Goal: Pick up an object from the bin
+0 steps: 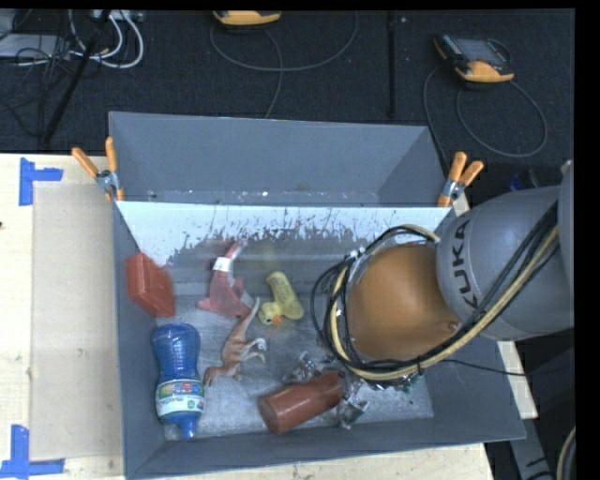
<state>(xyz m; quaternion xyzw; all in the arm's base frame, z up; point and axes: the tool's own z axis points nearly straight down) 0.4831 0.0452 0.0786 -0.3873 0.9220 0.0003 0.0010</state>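
A dark, near-black floor with a fine woven texture runs from 10 o'clock round to 2 o'clock. A thin black cable lies on it in a loose loop near 12 o'clock. At 11 o'clock, a bundle of white cables lies coiled. A small orange-and-black device rests at 1 o'clock, a second cable loop curling below it toward 2 o'clock. At 12 o'clock, an orange-edged object is cut by the frame's edge.

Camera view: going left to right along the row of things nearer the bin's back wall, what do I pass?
From the left: red block → pink toy → yellow duck → the arm's orange cover.
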